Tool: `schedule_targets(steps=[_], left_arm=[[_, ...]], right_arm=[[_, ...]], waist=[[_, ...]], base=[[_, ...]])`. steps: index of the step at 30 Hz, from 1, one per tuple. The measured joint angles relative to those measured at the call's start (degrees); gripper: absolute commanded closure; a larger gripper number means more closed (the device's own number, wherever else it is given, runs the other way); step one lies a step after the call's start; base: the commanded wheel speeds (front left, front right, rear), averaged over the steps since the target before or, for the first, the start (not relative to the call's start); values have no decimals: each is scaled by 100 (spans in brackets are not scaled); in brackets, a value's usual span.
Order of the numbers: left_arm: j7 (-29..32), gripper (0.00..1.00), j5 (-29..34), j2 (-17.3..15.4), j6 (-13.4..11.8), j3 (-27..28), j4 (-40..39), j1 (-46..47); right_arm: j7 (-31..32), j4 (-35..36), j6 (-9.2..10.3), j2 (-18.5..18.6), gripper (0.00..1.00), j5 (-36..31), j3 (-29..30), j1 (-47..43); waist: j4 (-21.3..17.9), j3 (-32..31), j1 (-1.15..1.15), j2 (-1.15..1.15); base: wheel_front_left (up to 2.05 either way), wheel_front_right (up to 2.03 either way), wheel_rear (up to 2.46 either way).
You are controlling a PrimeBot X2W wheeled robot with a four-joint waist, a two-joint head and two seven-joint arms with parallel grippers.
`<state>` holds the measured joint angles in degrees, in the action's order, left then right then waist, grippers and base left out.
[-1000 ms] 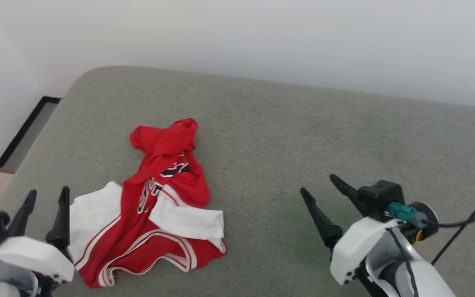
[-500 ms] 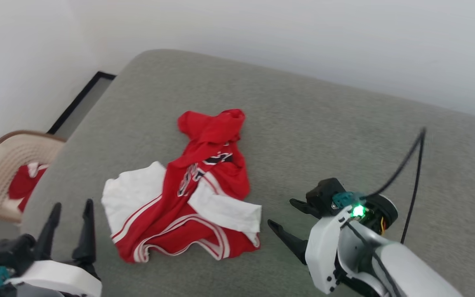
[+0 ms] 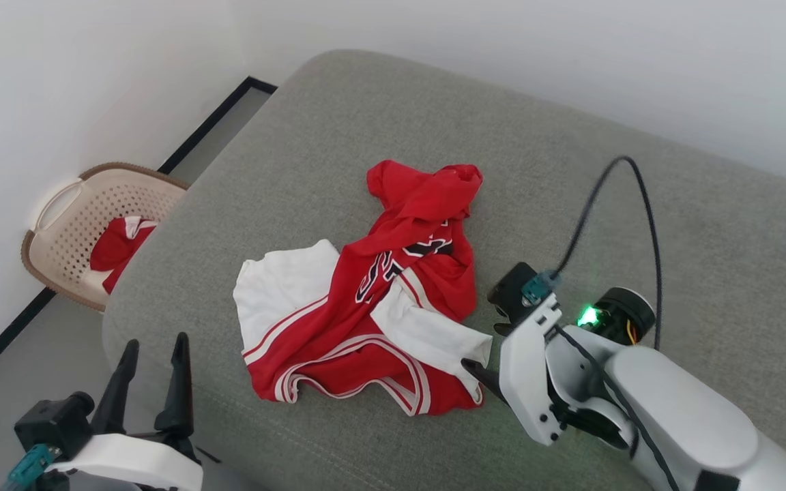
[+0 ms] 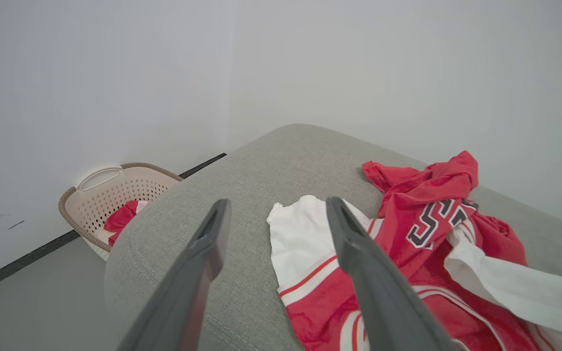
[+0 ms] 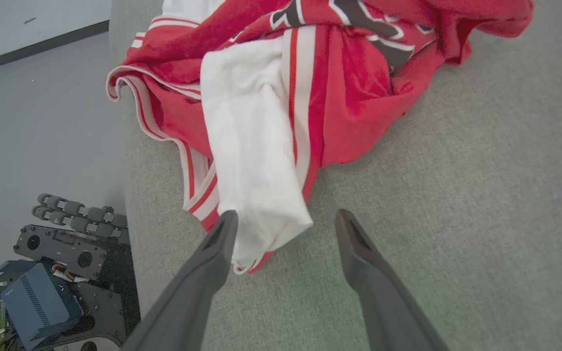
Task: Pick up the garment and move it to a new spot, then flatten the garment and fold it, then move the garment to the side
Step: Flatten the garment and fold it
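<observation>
Right gripper [image 5: 285,214] has closed in, jaws wide, empty, at the garment [image 3: 338,334]'s white sleeve end; left gripper [image 3: 152,341] wide, empty, farther off.

Print on garment [image 3: 338,320] mostly buried in folds, unreadable.

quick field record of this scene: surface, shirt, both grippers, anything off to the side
surface: grey cushion
shirt: red and white, crumpled on the cushion, black lettering partly showing
left gripper: open, apart from the shirt
right gripper: open, fingertips at a white sleeve end
side: beige basket on the floor, red cloth inside
</observation>
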<state>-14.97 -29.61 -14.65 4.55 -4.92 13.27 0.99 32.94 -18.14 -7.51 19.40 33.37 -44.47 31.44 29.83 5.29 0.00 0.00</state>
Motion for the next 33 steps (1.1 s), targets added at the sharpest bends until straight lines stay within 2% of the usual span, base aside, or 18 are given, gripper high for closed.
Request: schedule_targets(steps=[3, 4, 5, 10, 15, 24, 31, 33], left_arm=[[0, 0, 89, 170, 73, 109, 22, 37], [0, 0, 103, 211, 94, 151, 32, 53], [0, 0, 125, 241, 109, 192, 40, 68], [0, 0, 193, 410, 201, 359, 66, 93], [0, 0, 265, 463, 250, 441, 104, 102], [0, 0, 346, 441, 276, 592, 98, 77], [0, 0, 354, 387, 276, 576, 55, -8], [0, 0, 354, 382, 277, 565, 47, -7]], right_arm=[[26, -361, 1, -80, 0, 158, -278, 287], [23, -483, 0, -111, 57, 225, -361, 375], [-25, -599, 0, -138, 100, 271, -449, 455], [-330, -1016, 0, -204, 100, 558, -652, 781], [-611, -1159, 0, -62, 100, 826, -526, 922], [-1026, -1379, 0, 432, 100, 1196, 595, 949], [-1295, -1828, 0, 857, 100, 1114, 1716, 651], [-1349, -1913, 0, 907, 100, 1048, 1850, 586]], waist=[[43, 96, 0, 0], [54, 121, 0, 0], [62, 142, 0, 0], [71, 196, 0, 0], [41, 155, 0, 0], [-250, 18, 0, 0], [-517, -99, 0, 0], [-552, -111, 0, 0]], base=[[0, 0, 0], [0, 0, 0], [0, 0, 0], [0, 0, 0], [0, 0, 0], [0, 0, 0], [0, 0, 0], [0, 0, 0]])
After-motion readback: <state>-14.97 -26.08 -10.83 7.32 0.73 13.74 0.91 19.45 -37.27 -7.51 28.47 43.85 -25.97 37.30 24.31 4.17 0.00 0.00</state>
